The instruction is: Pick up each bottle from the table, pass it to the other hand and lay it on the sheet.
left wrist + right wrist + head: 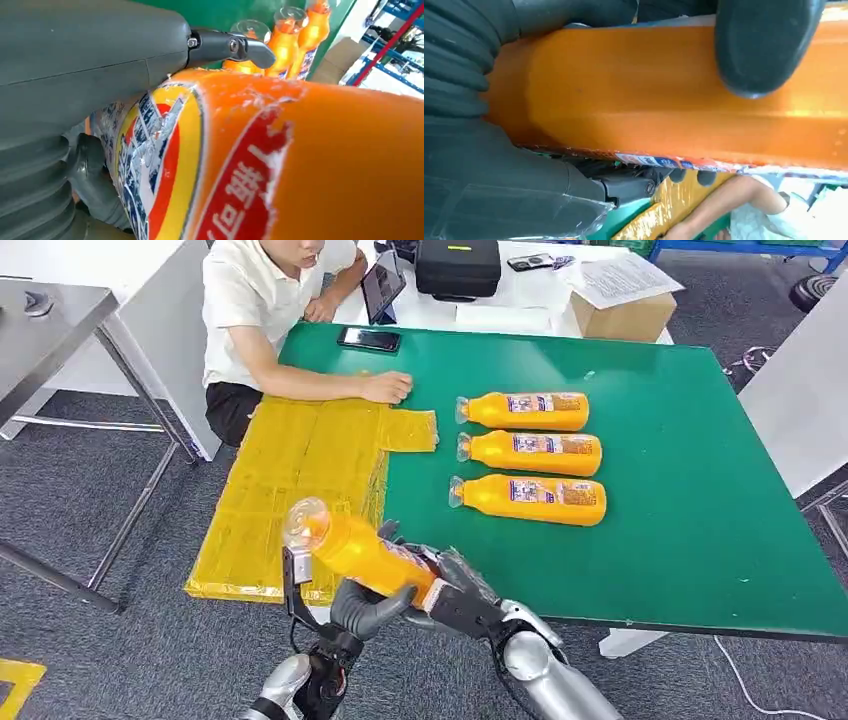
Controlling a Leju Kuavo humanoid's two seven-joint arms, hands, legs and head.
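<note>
An orange bottle point(352, 546) with a clear cap hangs tilted above the table's near edge, cap end over the yellow sheet point(300, 465). My left hand point(372, 606) cradles it from below around its middle, and my right hand point(456, 585) grips its base end. Up close, the bottle point(300, 165) presses against my left hand point(75, 65). The bottle point(649, 90) also lies across my right hand point(474, 165), with a dark fingertip point(764, 45) over it. Three more orange bottles point(530, 411) point(535, 452) point(532, 499) lie side by side on the green table point(700, 490).
A person sits at the far left of the table, a forearm and hand point(385, 387) resting on the sheet's far end. A phone point(368, 338) lies near the table's far edge. Behind it stand a tablet, a black case point(457, 265) and a cardboard box point(620, 310).
</note>
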